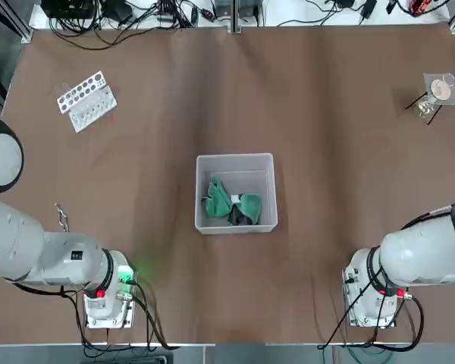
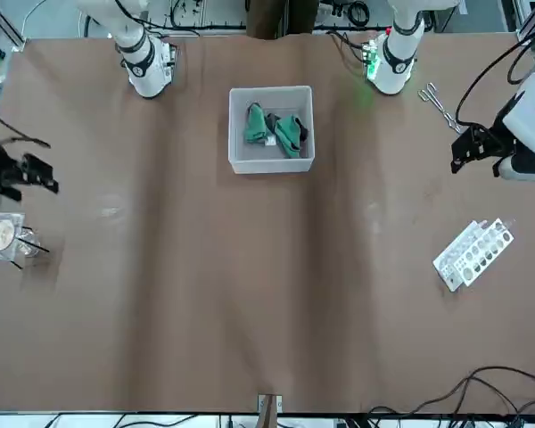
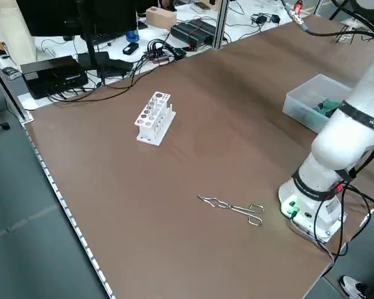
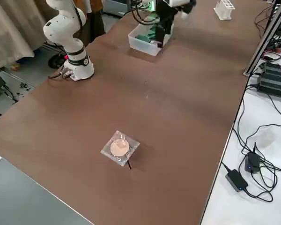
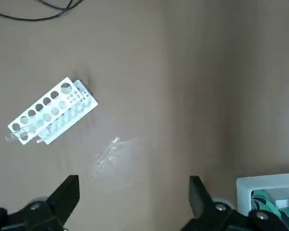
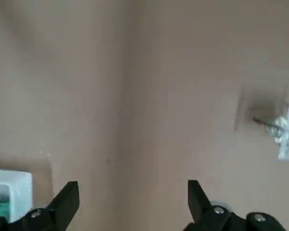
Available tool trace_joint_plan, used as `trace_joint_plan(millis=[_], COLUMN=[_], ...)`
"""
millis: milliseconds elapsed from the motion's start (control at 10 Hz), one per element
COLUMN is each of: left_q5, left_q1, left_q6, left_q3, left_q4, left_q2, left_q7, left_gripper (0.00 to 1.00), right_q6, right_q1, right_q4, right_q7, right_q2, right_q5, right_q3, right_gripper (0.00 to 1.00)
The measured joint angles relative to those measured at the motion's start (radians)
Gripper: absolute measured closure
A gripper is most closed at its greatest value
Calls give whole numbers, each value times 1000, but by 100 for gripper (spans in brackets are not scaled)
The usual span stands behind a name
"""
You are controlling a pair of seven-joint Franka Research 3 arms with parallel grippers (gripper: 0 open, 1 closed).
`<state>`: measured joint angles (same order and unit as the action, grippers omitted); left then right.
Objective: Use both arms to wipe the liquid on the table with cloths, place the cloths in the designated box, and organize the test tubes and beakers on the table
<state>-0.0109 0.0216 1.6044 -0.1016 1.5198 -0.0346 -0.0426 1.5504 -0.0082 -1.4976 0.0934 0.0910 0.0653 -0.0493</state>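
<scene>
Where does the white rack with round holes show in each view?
Top: upper left, rack.
Front: right, below middle.
Left side: left of centre, upper half.
Right side: top edge, right of centre.
Left wrist: left, above middle.
Right wrist: not in it.
Shared landmark: box, in all six.

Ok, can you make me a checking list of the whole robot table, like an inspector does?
Surface: brown table, small wet-looking patch near the rack
Job's things: green and dark cloths inside the box; white rack with a clear tube
Clutter: metal tongs by the left arm; small clear packet with a round pale disc
Grippers: left and right, both open and empty, above the table
Cables: black tangle at the far edge
Surroundings: monitor beyond the table
</scene>
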Motion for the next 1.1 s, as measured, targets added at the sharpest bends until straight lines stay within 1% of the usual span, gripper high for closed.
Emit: trace_joint_plan(millis=[100, 400, 1100], left_q5=[0, 0, 0], left_q1=[0, 0, 0], left_q6=[0, 0, 0], left_q3=[0, 0, 0], left_q4=[0, 0, 0], left_q2=[0, 0, 0], left_q7=[0, 0, 0], left_gripper=[0, 0, 0], right_q6=[-15, -16, -11], right_q1=[1, 4, 14], right_q4=[0, 18, 66], right_q7=[-31, -80, -86], right_q2=[-10, -10, -10], right_q5=[-6, -7, -9], right_q3=[2, 4, 9], right_gripper=[0, 0, 0])
